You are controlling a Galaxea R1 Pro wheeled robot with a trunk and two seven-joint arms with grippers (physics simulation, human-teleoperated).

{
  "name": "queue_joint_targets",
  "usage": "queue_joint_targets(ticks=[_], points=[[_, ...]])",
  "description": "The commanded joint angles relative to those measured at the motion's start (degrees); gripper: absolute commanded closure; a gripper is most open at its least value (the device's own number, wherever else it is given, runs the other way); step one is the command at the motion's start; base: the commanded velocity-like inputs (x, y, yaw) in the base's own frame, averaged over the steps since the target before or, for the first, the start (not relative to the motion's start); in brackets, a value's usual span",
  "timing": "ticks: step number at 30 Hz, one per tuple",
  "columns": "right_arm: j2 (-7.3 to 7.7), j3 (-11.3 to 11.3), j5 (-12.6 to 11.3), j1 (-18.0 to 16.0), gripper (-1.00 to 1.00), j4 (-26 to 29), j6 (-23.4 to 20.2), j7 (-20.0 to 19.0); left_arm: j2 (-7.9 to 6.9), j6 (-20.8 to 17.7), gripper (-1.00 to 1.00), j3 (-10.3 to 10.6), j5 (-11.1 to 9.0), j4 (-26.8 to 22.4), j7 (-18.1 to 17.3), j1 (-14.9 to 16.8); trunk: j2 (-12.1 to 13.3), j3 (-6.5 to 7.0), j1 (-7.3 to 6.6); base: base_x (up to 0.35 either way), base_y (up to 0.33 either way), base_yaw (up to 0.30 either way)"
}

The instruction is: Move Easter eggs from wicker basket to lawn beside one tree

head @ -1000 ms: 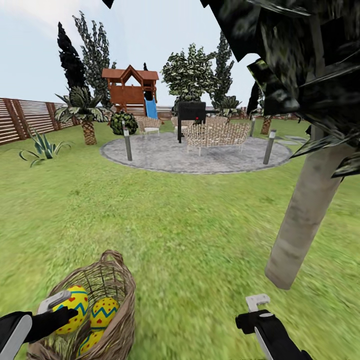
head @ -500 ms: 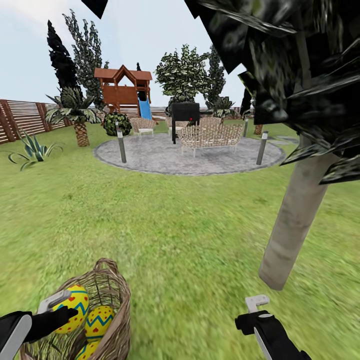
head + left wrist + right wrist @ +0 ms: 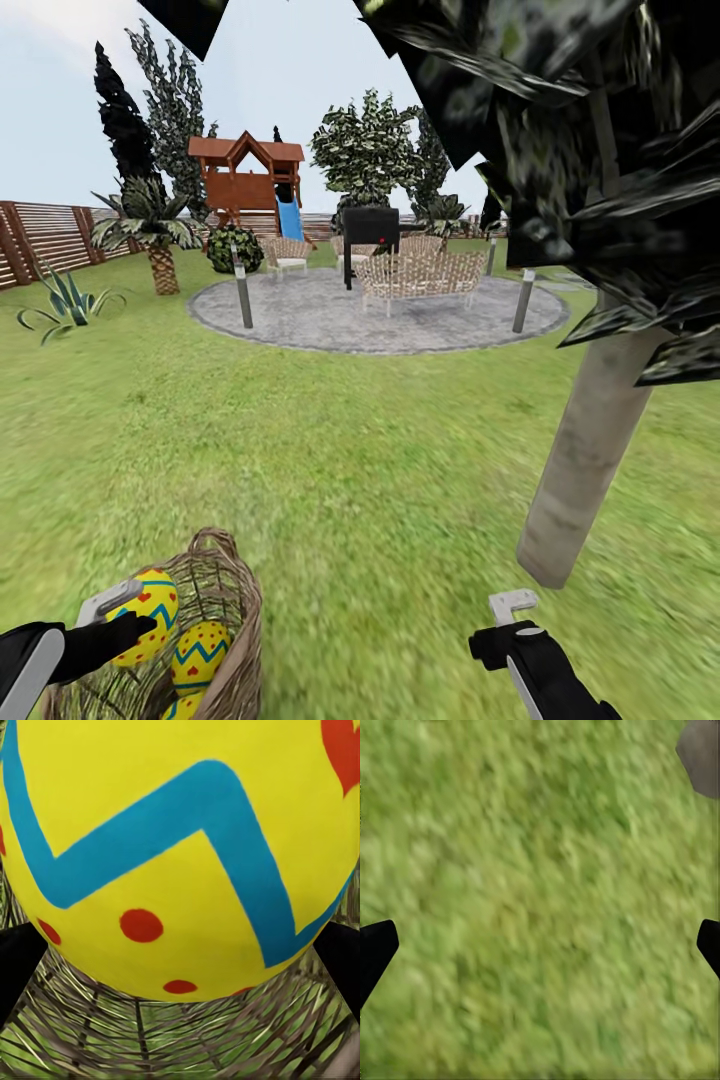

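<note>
The wicker basket (image 3: pixel 235 650) stands on the lawn (image 3: pixel 360 470) at the lower left of the head view. My left gripper (image 3: pixel 135 612) is shut on one yellow Easter egg (image 3: pixel 150 605), held just over the basket's rim. A second egg (image 3: pixel 200 648) lies inside the basket, and a third (image 3: pixel 183 708) peeks out below it. In the left wrist view the held egg (image 3: pixel 180 855) looms large over the woven basket wall (image 3: pixel 180 1042). My right gripper (image 3: pixel 508 618) hangs open over grass, a short way from the pale trunk of the tree (image 3: pixel 590 440).
The tree's dark crown (image 3: pixel 560 120) hangs overhead at the right; its trunk base (image 3: pixel 701 750) shows in the right wrist view. A round paved area (image 3: pixel 380 315) with wicker chairs, posts and a black grill lies ahead. A palm (image 3: pixel 160 260), fence and playhouse stand beyond.
The whole view has shifted a little, so the trunk and the basket sit elsewhere in the picture. The left gripper keeps hold of the egg; the basket shows slightly lower beneath it.
</note>
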State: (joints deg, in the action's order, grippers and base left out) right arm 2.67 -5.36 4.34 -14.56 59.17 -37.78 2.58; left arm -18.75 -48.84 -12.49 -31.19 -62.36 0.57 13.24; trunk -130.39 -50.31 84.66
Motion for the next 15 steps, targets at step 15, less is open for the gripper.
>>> queue_joint_targets(ticks=[15], points=[[0.06, -0.4, 0.4, 0.0, -1.0, 0.0, -0.4, 0.0, -0.06, -0.3, 1.0, -0.1, -0.2, -0.7, 0.0, 0.0, 6.0, 2.64, -3.31, 0.0, 0.0, 0.0]])
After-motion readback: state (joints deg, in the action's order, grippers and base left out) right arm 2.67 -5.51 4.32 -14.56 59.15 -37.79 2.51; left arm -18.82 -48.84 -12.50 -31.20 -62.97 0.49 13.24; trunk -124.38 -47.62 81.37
